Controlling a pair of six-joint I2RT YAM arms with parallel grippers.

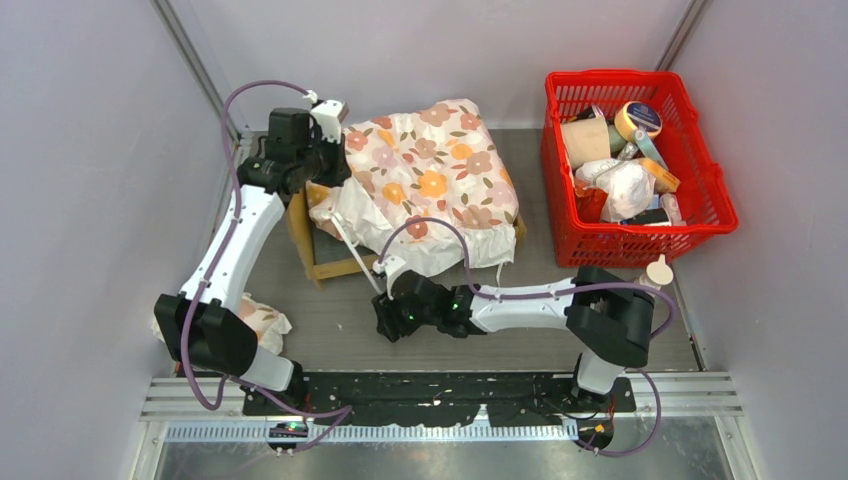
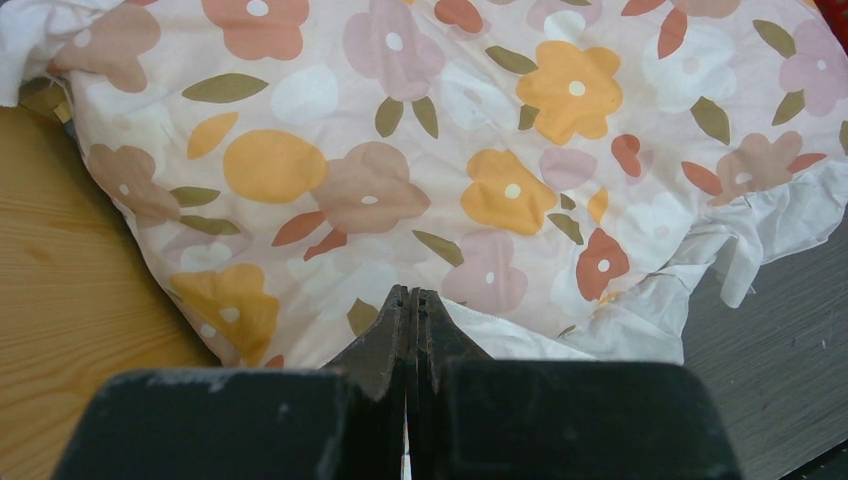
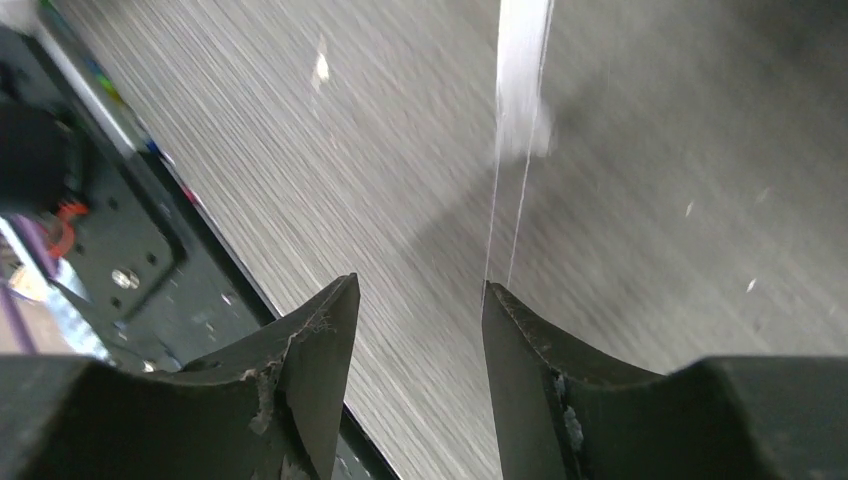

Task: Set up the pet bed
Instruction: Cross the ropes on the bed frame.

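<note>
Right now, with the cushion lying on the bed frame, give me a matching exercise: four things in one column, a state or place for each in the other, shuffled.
Things:
1. left tool
2. right tool
3. floral cushion
4. red basket

States or places:
A. draped over the pet bed
B. shut, fingers together
C. stands at the far right
D. open, fingers apart

Pairs: 1-B, 2-D, 3-A, 4-C

White-black arms, purple cables
</note>
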